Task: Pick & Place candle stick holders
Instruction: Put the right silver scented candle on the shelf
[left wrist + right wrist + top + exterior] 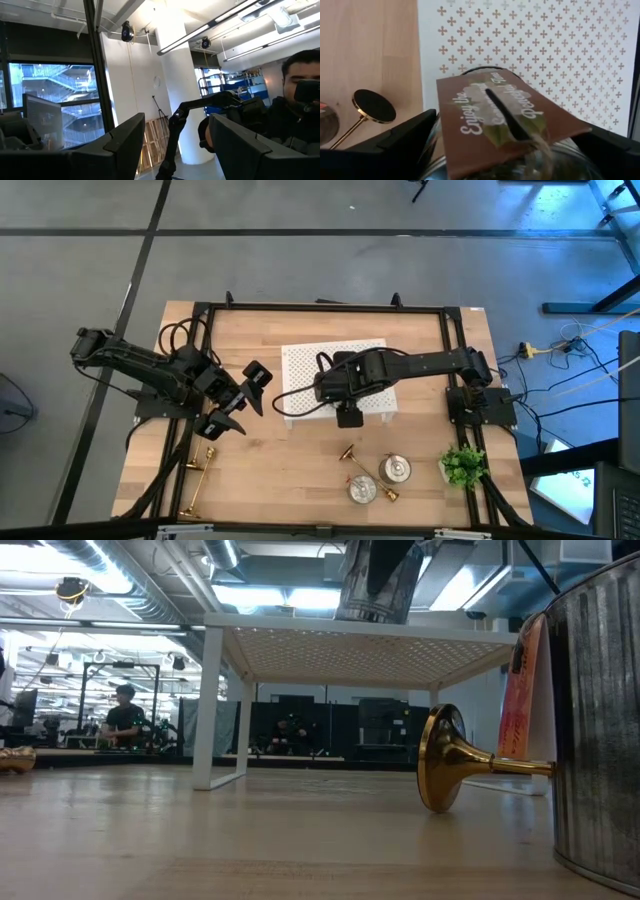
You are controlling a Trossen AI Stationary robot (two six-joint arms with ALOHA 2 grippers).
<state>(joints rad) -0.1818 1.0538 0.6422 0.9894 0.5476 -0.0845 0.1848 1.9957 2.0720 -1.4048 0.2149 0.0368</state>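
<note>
- The right gripper (348,416) hung at the 6 o'clock edge of the white perforated stand (300,360), at a silver holder (372,590) carrying a brown printed tag (505,110). Whether it was grasping or had released could not be told.
- The left gripper (245,402) hovered at 9 o'clock of the stand, released and empty.
- Two more silver holders (395,470) sat on the tabletop (280,460) at 5 o'clock, with a gold candlestick (350,452) lying beside them.
- Another gold candlestick (197,480) lay at 7 o'clock.
</note>
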